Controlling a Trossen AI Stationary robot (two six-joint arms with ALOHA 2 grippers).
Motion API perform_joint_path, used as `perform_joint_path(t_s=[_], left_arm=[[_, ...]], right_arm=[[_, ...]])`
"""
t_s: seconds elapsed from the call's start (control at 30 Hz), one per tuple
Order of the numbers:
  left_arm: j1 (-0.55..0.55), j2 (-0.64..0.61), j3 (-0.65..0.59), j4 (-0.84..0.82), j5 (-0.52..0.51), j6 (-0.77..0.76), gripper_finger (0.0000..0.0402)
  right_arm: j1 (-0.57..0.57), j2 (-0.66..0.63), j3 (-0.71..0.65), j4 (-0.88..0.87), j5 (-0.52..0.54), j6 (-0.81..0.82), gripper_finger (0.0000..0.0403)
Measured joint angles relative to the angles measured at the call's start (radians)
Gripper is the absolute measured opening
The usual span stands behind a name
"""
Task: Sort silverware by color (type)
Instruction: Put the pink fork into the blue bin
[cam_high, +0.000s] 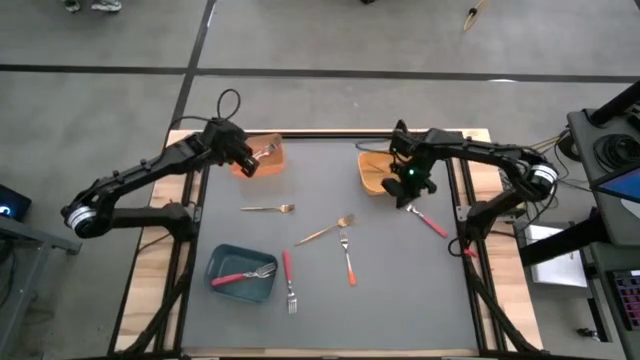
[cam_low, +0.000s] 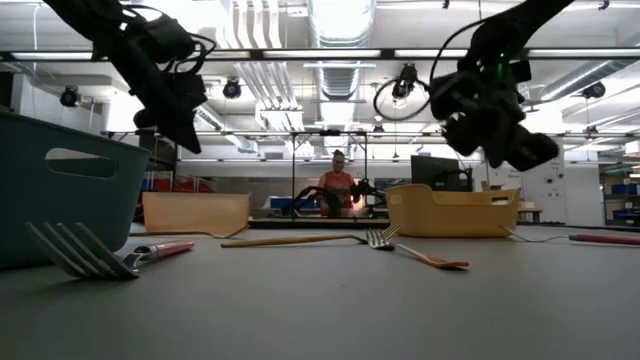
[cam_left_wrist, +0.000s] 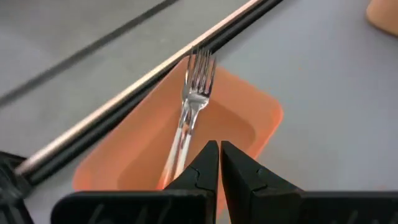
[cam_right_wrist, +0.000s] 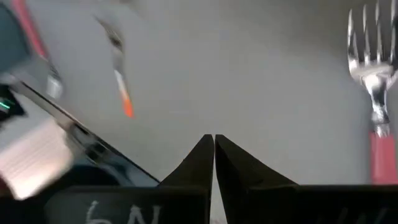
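Silverware lies spread on the grey mat: two gold forks (cam_high: 268, 208) (cam_high: 325, 232), an orange-handled fork (cam_high: 347, 258), a red-handled fork (cam_high: 288, 280) and another red-handled fork (cam_high: 428, 220). One more red-handled fork (cam_high: 243, 274) lies in the teal bin (cam_high: 222, 290). Two metal forks lie in the orange bin (cam_left_wrist: 249, 118), their tines up against the bin's far rim. My left gripper (cam_left_wrist: 219, 155) hovers shut over that bin, with nothing between its fingers. My right gripper (cam_right_wrist: 214, 146) hangs shut above the mat beside the yellow-orange bin (cam_high: 372, 176), near the red-handled fork (cam_right_wrist: 376, 93).
The orange bin (cam_high: 262, 158) stands at the far left, the yellow-orange bin at the far right and the teal bin at the near left. The mat's middle holds the loose forks. A person sits in the room beyond the table (cam_low: 338, 180).
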Motion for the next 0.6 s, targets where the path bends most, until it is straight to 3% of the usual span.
perform_joint_path(t_s=[0.13,0.33,0.6], left_arm=[[0.006,-0.013,0.0,-0.065,0.012,-0.082,0.0],[0.008,-0.022,0.0,-0.122,0.098,-0.206,0.0],[0.032,-0.001,0.0,-0.106,0.101,-0.281,0.0]], right_arm=[[0.04,0.023,-0.021,-0.017,0.048,-0.082,0.0009],[0.077,0.018,-0.038,-0.016,0.299,-0.128,0.0008],[0.077,0.014,-0.043,-0.015,0.323,-0.159,0.0009]])
